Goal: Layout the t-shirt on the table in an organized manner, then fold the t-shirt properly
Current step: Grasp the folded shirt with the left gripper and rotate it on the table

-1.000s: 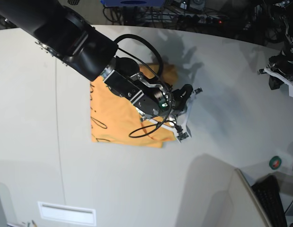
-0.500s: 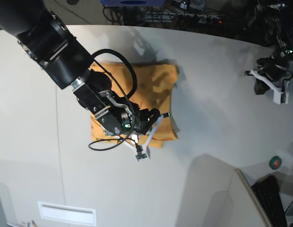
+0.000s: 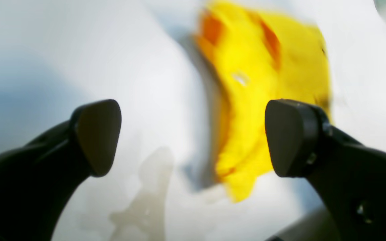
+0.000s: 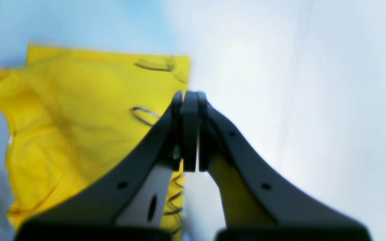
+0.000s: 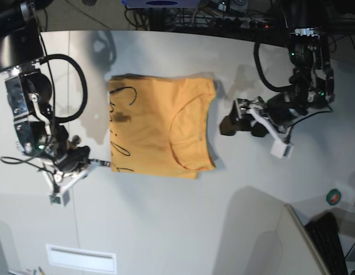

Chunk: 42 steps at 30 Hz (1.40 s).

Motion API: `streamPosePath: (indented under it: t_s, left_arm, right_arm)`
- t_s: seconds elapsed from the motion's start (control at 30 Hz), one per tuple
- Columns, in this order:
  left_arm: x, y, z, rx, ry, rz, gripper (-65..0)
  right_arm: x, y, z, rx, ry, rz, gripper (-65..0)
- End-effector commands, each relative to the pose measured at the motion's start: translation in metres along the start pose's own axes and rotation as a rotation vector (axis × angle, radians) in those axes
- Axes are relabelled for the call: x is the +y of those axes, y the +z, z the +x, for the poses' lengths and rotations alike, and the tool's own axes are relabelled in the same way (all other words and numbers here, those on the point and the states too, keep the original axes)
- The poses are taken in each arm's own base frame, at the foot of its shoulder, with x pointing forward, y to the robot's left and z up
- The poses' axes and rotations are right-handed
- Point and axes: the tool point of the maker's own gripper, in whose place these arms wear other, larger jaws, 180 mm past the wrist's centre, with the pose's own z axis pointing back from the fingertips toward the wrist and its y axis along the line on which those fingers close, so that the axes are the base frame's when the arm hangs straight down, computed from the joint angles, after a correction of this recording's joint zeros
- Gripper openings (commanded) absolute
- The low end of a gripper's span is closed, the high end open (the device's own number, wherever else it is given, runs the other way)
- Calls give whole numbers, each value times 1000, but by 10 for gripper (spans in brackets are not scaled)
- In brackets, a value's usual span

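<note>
T-shirt lies flat on the surface, in the far-centre part and well in from every edge in the base view. It reads as a compact folded rectangle: neckline curve showing on top, dark line markings along the side nearest the right arm, edges fairly square. A little bunching shows at the corner near the collar; wrist views are too blurred to judge creases.

Right end effector: fingers pressed together, nothing between them. It sits just beside the shirt's marked edge and, as far as the base view shows, apart from the cloth.

Left end effector: fingers wide apart, nothing held. It hovers off the opposite side of the shirt, near it but not touching; the wrist view shows bare surface and part of the shirt between the pads.

Progress call: layout looks done and the main folds look done, sleeves are tucked out of sight and the shape is a tidy block. Neither arm is on the cloth, so this looks like the end, or a pause before one last fold. What may be left: another halving if a smaller packet is wanted, plus smoothing the collar-side corner. Cannot tell from here how many layers are stacked.
</note>
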Motion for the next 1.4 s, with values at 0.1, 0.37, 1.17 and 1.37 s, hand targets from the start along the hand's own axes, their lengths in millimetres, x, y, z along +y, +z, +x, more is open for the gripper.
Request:
streamPosePath:
  t_s: [0.1, 0.37, 1.17, 1.37]
  left_arm:
    - [-11, -28, 5, -26, 21, -67, 0]
    - [-41, -87, -20, 38, 100, -155, 0]
    - [-17, -109, -48, 566, -907, -23, -650]
    - [-34, -91, -73, 781, -1588, -177, -650]
  right_arm:
    - [-44, 12, 13, -52, -27, -78, -650]
    - [-77, 21, 0, -45, -41, -89, -650]
    - [-138, 44, -43, -1, -94, -165, -650]
    - [-136, 43, -49, 14, -95, -160, -650]
